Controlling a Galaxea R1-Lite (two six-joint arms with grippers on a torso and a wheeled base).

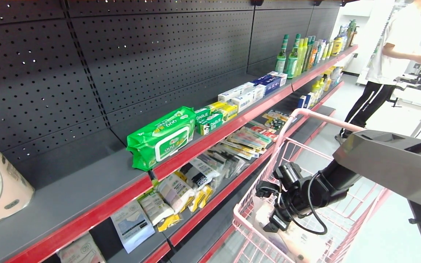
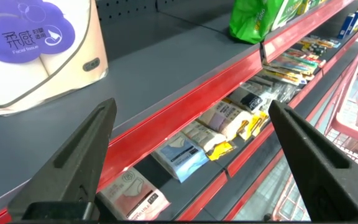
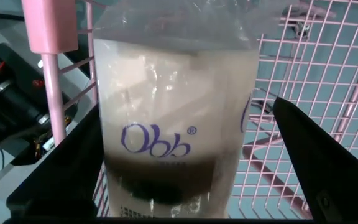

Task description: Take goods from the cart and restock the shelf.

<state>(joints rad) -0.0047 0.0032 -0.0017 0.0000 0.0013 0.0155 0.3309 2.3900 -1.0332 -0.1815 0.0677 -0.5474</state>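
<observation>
Plastic-wrapped pack (image 3: 176, 143) in the pink cart (image 3: 328, 81) sits within the right hand (image 3: 186, 111), whose grip is spread wide.

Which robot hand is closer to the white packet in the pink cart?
Right. The right gripper is down in the cart, its open fingers either side of the white packet. The left gripper is over at the shelf, near the toilet paper pack.

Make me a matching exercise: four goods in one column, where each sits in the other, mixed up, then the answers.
1 green wipes pack
2 paper-roll pack
3 clear-wrapped pack
4 green bottles

A inside the pink cart
B far right end of the top shelf
C left end of the top shelf
D mid-shelf, at the front edge

Pairs: 1-D, 2-C, 3-A, 4-B
</observation>
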